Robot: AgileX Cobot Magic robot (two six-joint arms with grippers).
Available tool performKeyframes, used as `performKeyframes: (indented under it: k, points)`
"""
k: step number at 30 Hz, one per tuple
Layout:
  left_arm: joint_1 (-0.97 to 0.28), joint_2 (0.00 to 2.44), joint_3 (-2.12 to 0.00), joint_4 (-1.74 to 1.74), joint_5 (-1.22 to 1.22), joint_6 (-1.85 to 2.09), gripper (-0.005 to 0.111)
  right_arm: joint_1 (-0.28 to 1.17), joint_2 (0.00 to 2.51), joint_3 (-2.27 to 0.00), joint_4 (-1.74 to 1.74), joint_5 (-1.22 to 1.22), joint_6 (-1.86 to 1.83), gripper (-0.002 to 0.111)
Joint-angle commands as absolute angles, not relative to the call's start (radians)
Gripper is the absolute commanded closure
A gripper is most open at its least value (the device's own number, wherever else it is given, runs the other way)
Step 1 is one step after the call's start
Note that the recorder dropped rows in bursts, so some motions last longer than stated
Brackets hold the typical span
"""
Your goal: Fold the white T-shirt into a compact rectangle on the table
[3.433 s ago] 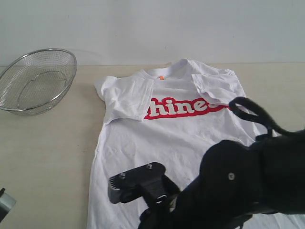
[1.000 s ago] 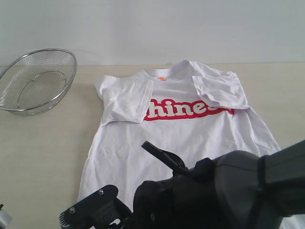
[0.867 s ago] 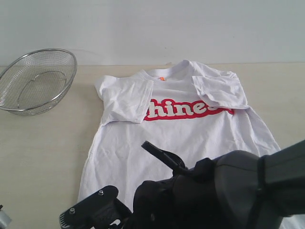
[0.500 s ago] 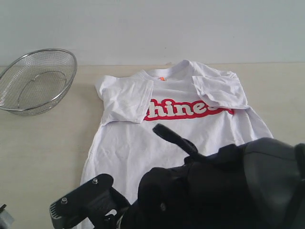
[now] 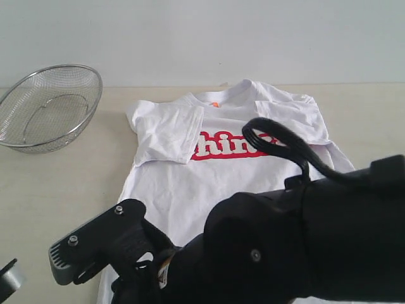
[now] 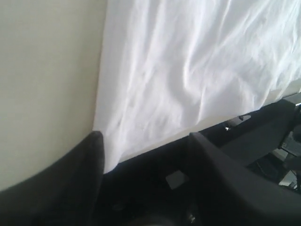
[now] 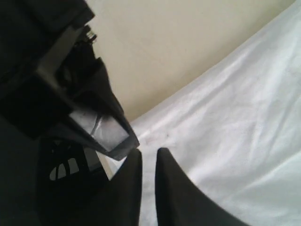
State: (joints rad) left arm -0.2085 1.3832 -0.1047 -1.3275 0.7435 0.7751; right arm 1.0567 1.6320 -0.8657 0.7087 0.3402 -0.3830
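The white T-shirt lies face up on the table, both sleeves folded in over the chest. Its red lettering is partly covered by my right arm, which reaches across the shirt's lower half toward its near left corner. In the right wrist view my right gripper hovers over white cloth near the hem, jaws almost together, nothing seen pinched. My left gripper is half open and closing at the hem's corner, where cloth meets bare table.
A steel mesh bowl sits at the far left of the table. A grey piece of the left arm shows at the near left corner. A pale wall rises behind the table.
My right arm has swung left and nearer across the shirt's lower half, now hiding the end of the lettering. The shirt's lower left edge has spread slightly outward.
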Motion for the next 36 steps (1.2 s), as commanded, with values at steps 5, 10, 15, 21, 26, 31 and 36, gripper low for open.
performKeyframes:
  k: [5, 10, 15, 21, 26, 31, 36]
  points:
    - [-0.207, 1.380, -0.273, -0.952, 0.791, 0.446, 0.058, 1.057, 1.532, -0.871, 0.597, 0.342, -0.331, 0.101]
    - [-0.259, 1.382, -0.273, -0.907, 0.817, 0.373, 0.058, 1.057, 1.508, -0.871, 0.466, 0.355, -0.222, 0.101]
    - [-0.335, 1.387, -0.273, -0.907, 0.727, 0.328, 0.060, 1.057, 1.508, -0.871, 0.430, 0.360, -0.196, 0.101]
    - [-0.388, 1.387, -0.273, -0.901, 0.677, 0.295, 0.060, 1.057, 1.508, -0.871, 0.430, 0.356, -0.193, 0.101]
    - [-0.469, 1.434, -0.273, -0.903, 0.622, 0.277, 0.060, 1.057, 1.508, -0.871, 0.427, 0.333, -0.193, 0.101]
    - [-0.524, 1.503, -0.273, -0.937, 0.582, 0.282, 0.060, 1.057, 1.508, -0.871, 0.410, 0.333, -0.193, 0.101]
    - [-0.544, 1.508, -0.273, -1.081, 0.547, 0.385, 0.060, 1.057, 1.508, -0.871, 0.401, 0.339, -0.193, 0.101]
